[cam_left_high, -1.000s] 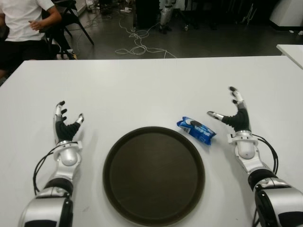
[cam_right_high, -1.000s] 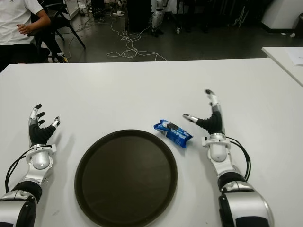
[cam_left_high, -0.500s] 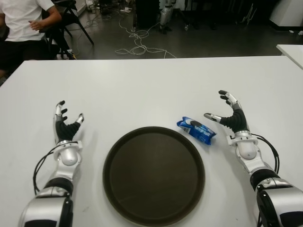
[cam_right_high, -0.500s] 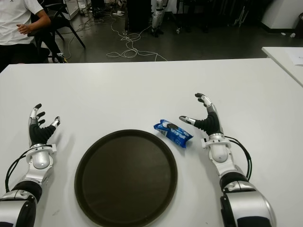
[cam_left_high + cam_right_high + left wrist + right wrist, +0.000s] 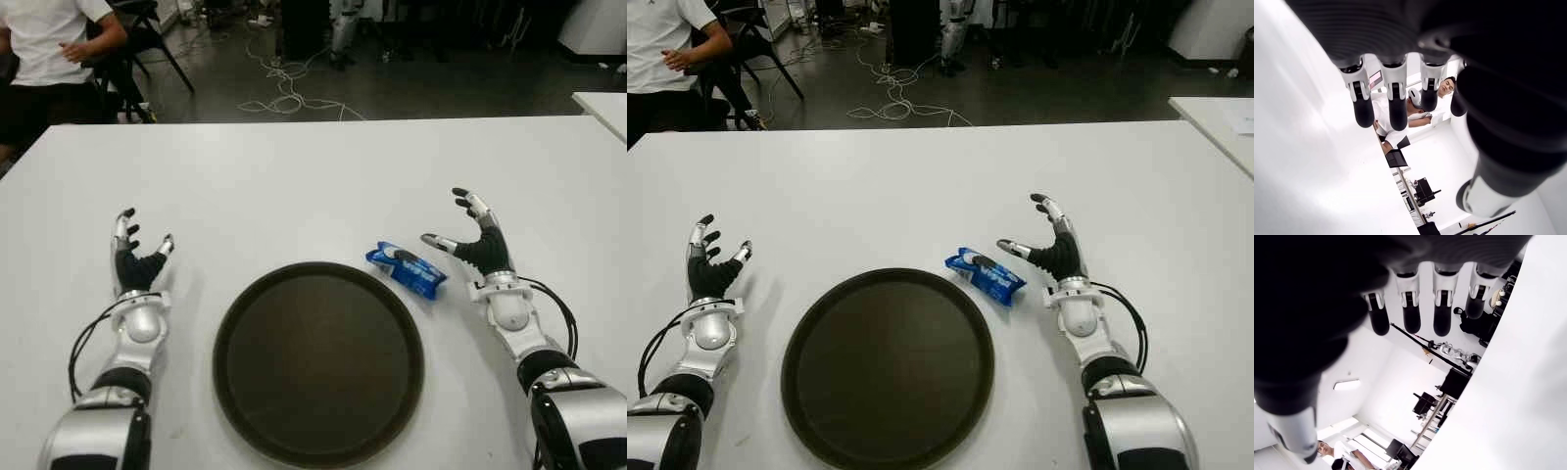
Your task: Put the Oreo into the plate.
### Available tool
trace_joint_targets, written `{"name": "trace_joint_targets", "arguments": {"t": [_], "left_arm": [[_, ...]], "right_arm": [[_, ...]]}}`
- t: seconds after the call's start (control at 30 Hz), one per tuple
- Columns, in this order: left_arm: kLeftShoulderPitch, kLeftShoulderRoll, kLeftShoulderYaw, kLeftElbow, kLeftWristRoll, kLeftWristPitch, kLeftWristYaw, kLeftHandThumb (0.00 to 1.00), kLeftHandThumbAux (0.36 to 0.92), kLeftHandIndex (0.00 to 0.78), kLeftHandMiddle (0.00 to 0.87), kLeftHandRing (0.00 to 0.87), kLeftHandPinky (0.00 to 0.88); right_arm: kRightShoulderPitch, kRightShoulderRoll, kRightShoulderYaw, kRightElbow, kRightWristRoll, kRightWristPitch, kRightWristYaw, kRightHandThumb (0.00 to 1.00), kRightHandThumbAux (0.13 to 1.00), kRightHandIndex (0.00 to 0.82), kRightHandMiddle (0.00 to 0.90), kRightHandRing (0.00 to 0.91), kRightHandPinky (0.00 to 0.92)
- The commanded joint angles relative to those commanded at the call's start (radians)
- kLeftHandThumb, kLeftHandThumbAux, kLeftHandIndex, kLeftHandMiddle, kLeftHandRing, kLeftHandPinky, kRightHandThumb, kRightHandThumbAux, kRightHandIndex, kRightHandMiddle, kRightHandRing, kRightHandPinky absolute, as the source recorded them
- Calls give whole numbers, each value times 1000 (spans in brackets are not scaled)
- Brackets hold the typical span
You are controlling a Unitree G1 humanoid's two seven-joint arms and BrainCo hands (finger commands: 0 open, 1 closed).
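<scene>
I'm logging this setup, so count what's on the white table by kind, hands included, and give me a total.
Snack packs: 1, the blue Oreo pack, lying beside the plate, not in it.
Plates: 1, the round dark plate.
Robot hands: 2, the left hand and the right hand, both open and holding nothing.
Total: 4.

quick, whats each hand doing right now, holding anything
Left hand: open, empty, left of the plate.
Right hand: open, fingers slightly curled, empty, just right of the Oreo pack, which lies on the table.
</scene>
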Motion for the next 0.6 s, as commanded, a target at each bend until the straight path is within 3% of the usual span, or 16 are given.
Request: {"name": "trace_joint_targets", "arguments": {"t": [0.3, 0.6], "left_arm": [[1, 2, -7, 0, 9, -9, 8, 0, 776, 85, 68, 97, 127], [-1, 3, -9, 3, 14, -6, 21, 0, 791, 95, 76, 120, 178]], "right_arm": [[1, -9, 20, -5, -17, -5, -1, 0, 678, 144, 126, 104, 86], [0, -21, 51, -8, -44, -13, 25, 16, 680, 89, 70, 45, 82]]}}
